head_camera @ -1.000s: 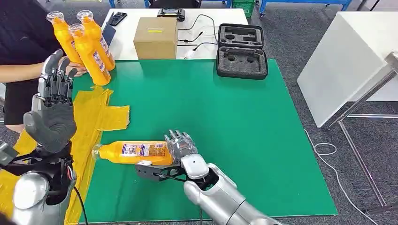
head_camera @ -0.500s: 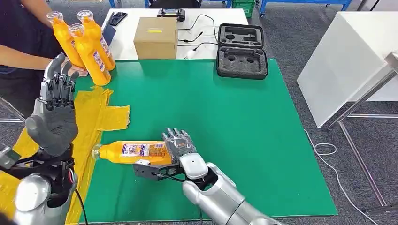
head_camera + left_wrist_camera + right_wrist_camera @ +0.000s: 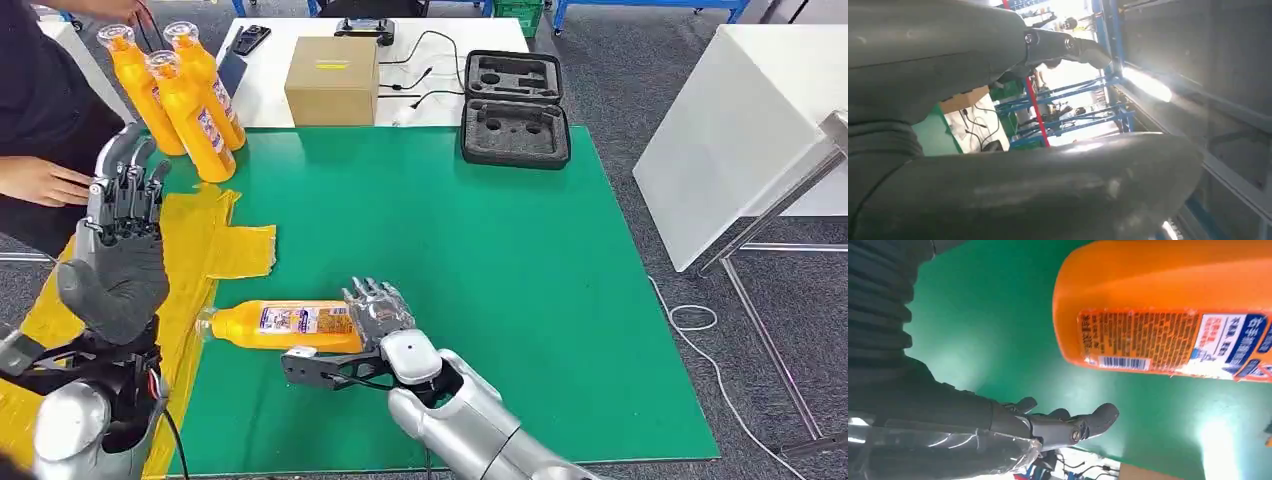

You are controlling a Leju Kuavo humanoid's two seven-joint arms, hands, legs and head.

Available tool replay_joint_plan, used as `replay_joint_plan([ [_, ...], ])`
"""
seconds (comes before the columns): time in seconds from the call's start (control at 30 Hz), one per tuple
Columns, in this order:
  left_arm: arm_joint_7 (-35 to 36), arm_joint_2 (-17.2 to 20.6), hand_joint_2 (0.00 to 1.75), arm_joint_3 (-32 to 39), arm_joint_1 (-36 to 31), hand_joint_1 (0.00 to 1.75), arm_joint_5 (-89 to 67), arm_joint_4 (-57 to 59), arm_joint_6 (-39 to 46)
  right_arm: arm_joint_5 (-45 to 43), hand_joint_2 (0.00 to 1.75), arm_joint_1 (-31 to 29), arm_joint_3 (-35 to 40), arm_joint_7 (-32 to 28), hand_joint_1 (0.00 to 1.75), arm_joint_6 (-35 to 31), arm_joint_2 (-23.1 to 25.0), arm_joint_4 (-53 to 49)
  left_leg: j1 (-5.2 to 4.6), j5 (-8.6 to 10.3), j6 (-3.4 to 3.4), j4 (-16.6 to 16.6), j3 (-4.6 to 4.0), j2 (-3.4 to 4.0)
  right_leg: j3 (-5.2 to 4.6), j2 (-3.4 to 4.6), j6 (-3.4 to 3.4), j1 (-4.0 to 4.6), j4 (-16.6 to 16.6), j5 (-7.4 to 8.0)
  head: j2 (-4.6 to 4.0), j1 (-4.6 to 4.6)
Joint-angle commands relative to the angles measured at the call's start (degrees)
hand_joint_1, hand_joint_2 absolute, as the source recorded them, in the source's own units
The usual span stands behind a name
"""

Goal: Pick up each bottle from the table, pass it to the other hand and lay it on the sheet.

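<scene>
Orange bottle (image 3: pixel 285 326) lying on its side on the green counter (image 3: pixel 480 250), cap end just at the edge of the yellow sheet (image 3: pixel 200 250), base end against the right hand (image 3: pixel 378 312). Fingers (image 3: pixel 368 298) apart at the base; from above, hard to tell whether touching or gripping. In the right wrist view, bottle (image 3: pixel 1168 310) cut off by the frame, fingers (image 3: pixel 1098 419) spread clear of it, nothing held. Left hand (image 3: pixel 115 255) raised above the sheet, palm open, fingers (image 3: pixel 125 185) extended and empty. Three more bottles (image 3: pixel 180 95) upright at the far corner. Person's hand (image 3: pixel 45 182) near, partly cut off.
</scene>
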Motion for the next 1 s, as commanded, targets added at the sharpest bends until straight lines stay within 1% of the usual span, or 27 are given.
replay_joint_plan([
  [0.03,-1.7,2.5,0.00,-1.9,0.2,0.00,1.3,1.2,0.2,-0.4,1.75,-3.4,3.0,-0.9,0.00,-1.6,-0.5,5.4,0.02,-0.01,-0.09,0.0,0.09,-0.02,0.07,0.07,-0.03,0.00,0.0,-0.01,0.00,0.00],
  [0.23,-1.9,2.0,0.00,-2.6,-0.3,0.00,1.7,1.8,0.3,-0.6,1.75,-4.0,3.5,-1.0,0.00,-2.5,-0.3,6.3,0.04,-0.05,-0.19,-0.1,0.20,-0.10,0.19,0.08,-0.05,0.01,0.0,-0.06,0.00,0.00],
  [0.4,-1.9,1.9,0.00,-2.6,-0.4,0.00,1.9,1.8,0.2,-0.8,1.75,-4.2,3.6,-0.9,0.00,-2.5,-0.3,6.7,0.02,-0.01,-0.08,0.0,0.08,-0.07,0.08,0.02,-0.02,0.01,0.0,-0.02,0.00,0.00],
  [0.7,-1.8,1.5,0.00,-3.1,-0.8,0.00,2.0,1.7,-0.2,-1.7,1.75,-4.8,4.4,-0.6,0.00,-2.4,-0.6,7.2,0.02,-0.03,-0.15,0.0,0.16,-0.09,0.15,0.06,-0.04,-0.01,0.0,-0.05,0.00,0.00],
  [0.73,-1.7,1.4,0.00,-3.2,-1.0,0.00,2.0,1.7,-0.3,-1.9,1.75,-4.8,4.6,-0.5,0.17,-2.2,-0.8,7.2,0.03,-0.05,-0.19,0.0,0.20,-0.11,0.19,0.08,-0.05,0.00,0.0,-0.06,0.00,0.00],
  [0.77,-1.6,1.4,0.00,-3.3,-1.3,0.00,2.0,1.7,-0.4,-2.1,1.75,-4.9,4.8,-0.4,1.71,-2.0,-0.9,7.3,0.02,-0.02,-0.12,0.0,0.10,-0.10,0.10,0.02,-0.03,0.00,0.0,-0.04,0.00,0.00],
  [0.8,-1.6,1.3,0.00,-3.4,-1.6,0.00,2.1,1.6,-0.5,-2.3,1.75,-5.1,5.3,-0.2,1.75,-1.5,-1.2,7.7,0.04,-0.02,-0.13,0.0,0.11,-0.12,0.12,0.02,-0.04,0.02,0.0,-0.04,0.00,0.00],
  [0.83,-1.3,1.1,0.00,-3.5,-1.9,0.00,2.2,1.5,-0.7,-2.5,1.75,-5.2,5.6,-0.1,1.75,-1.2,-1.4,8.0,0.05,-0.05,-0.20,0.0,0.21,-0.18,0.22,0.03,-0.05,0.01,0.0,-0.08,0.00,0.00],
  [0.87,-1.0,0.9,0.00,-3.5,-2.0,0.00,2.3,1.4,-0.8,-2.4,1.75,-5.4,5.9,0.0,1.75,-1.1,-1.6,8.5,0.05,-0.02,-0.13,0.0,0.10,-0.17,0.13,-0.03,-0.03,0.03,0.0,-0.04,0.00,0.00],
  [1.0,0.3,-0.1,0.00,-4.0,-2.6,0.00,2.0,0.6,-1.9,-2.9,1.75,-7.0,7.6,0.3,1.75,-1.2,-1.7,13.8,0.04,-0.01,-0.11,0.0,0.10,-0.15,0.12,-0.03,-0.02,0.02,0.0,-0.03,0.00,0.00],
])
